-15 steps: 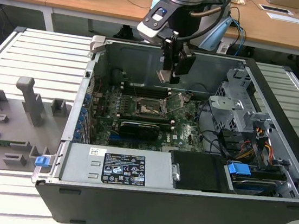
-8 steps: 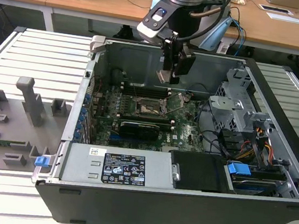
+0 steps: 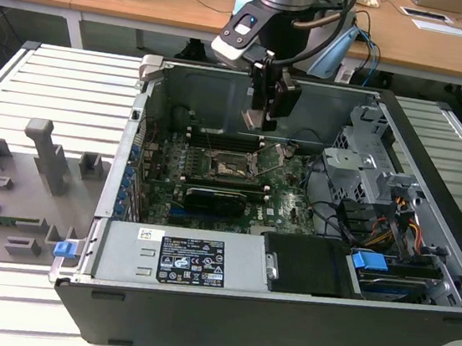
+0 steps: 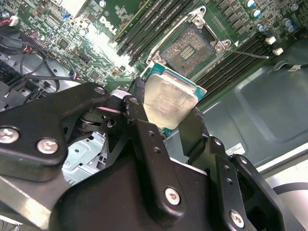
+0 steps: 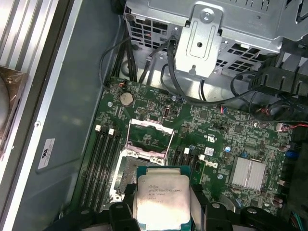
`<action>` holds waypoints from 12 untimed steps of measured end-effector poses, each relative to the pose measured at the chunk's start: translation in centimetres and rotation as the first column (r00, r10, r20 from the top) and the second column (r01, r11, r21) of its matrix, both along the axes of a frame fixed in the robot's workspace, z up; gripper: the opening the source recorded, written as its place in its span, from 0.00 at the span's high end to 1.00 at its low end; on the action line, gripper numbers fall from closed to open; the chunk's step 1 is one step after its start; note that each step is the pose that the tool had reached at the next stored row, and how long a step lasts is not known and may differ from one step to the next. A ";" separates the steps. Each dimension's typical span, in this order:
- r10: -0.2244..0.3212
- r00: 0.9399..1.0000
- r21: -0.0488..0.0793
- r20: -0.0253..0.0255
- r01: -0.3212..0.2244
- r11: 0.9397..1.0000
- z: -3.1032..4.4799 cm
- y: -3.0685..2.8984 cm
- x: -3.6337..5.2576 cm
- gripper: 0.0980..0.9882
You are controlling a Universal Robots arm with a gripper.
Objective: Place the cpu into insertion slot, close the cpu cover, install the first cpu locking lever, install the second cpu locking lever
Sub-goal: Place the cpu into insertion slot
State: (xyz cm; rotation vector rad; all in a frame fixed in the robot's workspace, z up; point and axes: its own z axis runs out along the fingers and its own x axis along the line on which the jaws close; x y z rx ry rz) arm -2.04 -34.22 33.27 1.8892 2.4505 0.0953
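My gripper point(image 3: 256, 122) hangs inside the open computer case, shut on the cpu point(image 4: 169, 100), a flat square chip with a silvery face and green edge. Black fingers point(image 4: 139, 113) press on two opposite sides of the chip. In the first wrist view the cpu point(image 5: 162, 196) hovers partly over the insertion slot point(image 5: 125, 169). That slot point(image 4: 188, 48) is a square socket with a dark pin grid, bare inside. The cpu cover point(image 5: 147, 126), a thin silver frame, stands swung open at the socket's far side. In the exterior view the insertion slot point(image 3: 232, 167) lies just below and in front of the gripper.
Long black memory slots point(image 4: 144, 29) flank the socket. A thin locking lever point(image 3: 276, 165) sticks up beside it. A power supply point(image 3: 186, 260) fills the case front. A metal drive cage point(image 3: 366, 169) and cables point(image 3: 352, 217) sit on the exterior view's right, grey fixtures point(image 3: 18, 189) outside on its left.
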 end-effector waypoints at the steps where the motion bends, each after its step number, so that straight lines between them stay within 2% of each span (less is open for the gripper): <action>1: 0.000 1.000 0.000 0.000 0.000 1.000 -0.03 0.00 0.00 0.52; 12: -0.002 1.000 -0.001 0.000 0.002 1.000 -0.35 0.00 0.00 0.52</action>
